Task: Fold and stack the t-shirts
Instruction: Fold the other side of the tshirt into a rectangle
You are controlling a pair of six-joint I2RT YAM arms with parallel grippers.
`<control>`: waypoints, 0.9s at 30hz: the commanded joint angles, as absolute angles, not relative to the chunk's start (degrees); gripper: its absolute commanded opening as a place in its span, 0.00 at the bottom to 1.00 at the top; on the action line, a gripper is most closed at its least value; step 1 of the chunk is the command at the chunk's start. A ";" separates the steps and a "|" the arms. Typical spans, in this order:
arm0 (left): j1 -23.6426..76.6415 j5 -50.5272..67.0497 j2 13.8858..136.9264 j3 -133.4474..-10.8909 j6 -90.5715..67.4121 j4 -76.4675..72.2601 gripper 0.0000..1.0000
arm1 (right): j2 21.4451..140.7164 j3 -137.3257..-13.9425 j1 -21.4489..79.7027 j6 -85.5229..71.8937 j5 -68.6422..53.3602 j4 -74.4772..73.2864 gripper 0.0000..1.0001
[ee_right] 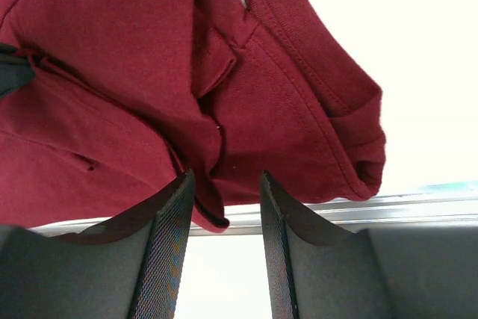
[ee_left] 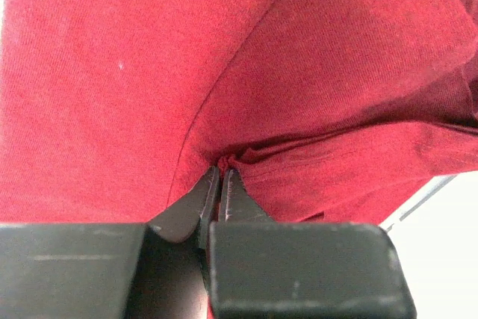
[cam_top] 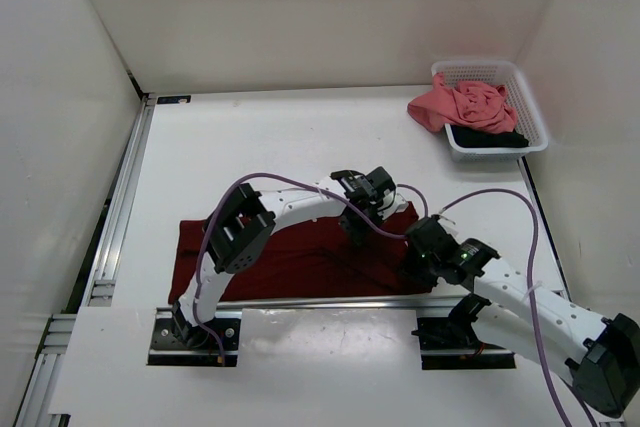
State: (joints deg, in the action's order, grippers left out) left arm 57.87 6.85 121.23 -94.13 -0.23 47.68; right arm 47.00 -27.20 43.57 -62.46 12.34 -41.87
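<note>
Clenched on a small ridge of cloth, the left claw (cam_top: 356, 229) stands in the top view over the right-hand part of the maroon shirt (cam_top: 300, 257). That shirt lies spread on the table (cam_top: 280, 147) close to the near edge, with its long axis running left to right along that edge. The right claw (cam_top: 415, 252) sits at the shirt's near right corner, so both claws work the same end and the rest of the cloth stretches away to their left. My judgement is that any fold from here has to carry this right end leftward across the long axis. Far off in the far right corner, the white basket (cam_top: 535, 127) holds the pink shirt (cam_top: 465, 105), partly spilling over its left rim, with the black shirt (cam_top: 495, 139) beneath it. The count is three shirts, one of each colour, one basket and two arms.

From the left wrist, the left claw (ee_left: 222, 173) has its tips pressed together, with a pucker of the maroon shirt (ee_left: 149, 72) caught between them. Creases run outward from the pinch.

From the right wrist, the right claw (ee_right: 224, 184) is released, its jaws standing apart. A hanging fold of the maroon shirt (ee_right: 112, 50) dips into the gap beside the left finger (ee_right: 168, 214), unclamped. A hemmed edge curls off to the right, above the metal rail (ee_right: 373, 211) at the table's edge.
</note>
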 commanded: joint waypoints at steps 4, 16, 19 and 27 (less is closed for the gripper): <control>58.18 7.03 115.58 -94.75 0.00 48.16 0.11 | 46.85 -28.04 43.59 -60.82 9.76 -40.17 0.45; 58.18 5.89 115.05 -95.89 0.00 49.22 0.11 | 46.66 -26.81 43.59 -56.87 2.20 -37.97 0.52; 58.18 5.89 115.05 -95.89 0.00 49.22 0.11 | 48.51 -26.81 43.59 -56.87 3.33 -37.97 0.52; 57.66 5.36 113.82 -95.36 0.00 49.22 0.11 | 46.93 -24.43 43.59 -57.22 6.07 -35.43 0.52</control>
